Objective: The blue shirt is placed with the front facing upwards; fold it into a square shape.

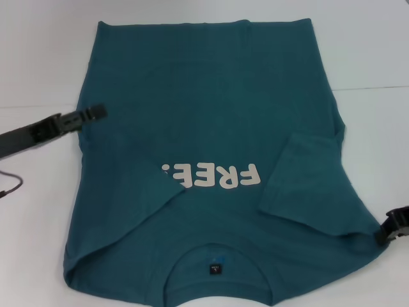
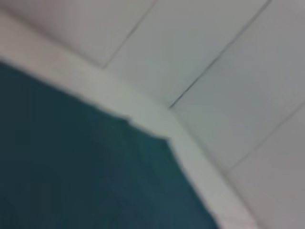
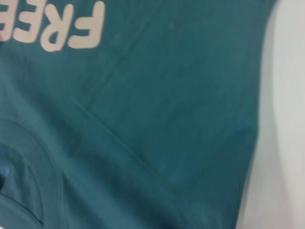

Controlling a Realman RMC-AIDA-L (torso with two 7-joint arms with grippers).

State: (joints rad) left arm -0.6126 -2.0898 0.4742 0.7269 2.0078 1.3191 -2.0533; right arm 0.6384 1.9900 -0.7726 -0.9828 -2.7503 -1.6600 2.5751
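In front of me there was a white table [image 1: 370, 57], and the shirt [image 1: 211, 115] lay flat directly on it, with the collar near to me and the hem far. Both sleeves were folded inward over the body, and the left one covered a part of the white letters [image 1: 214, 176]. The table surface showed on the left, right and far sides of the shirt.
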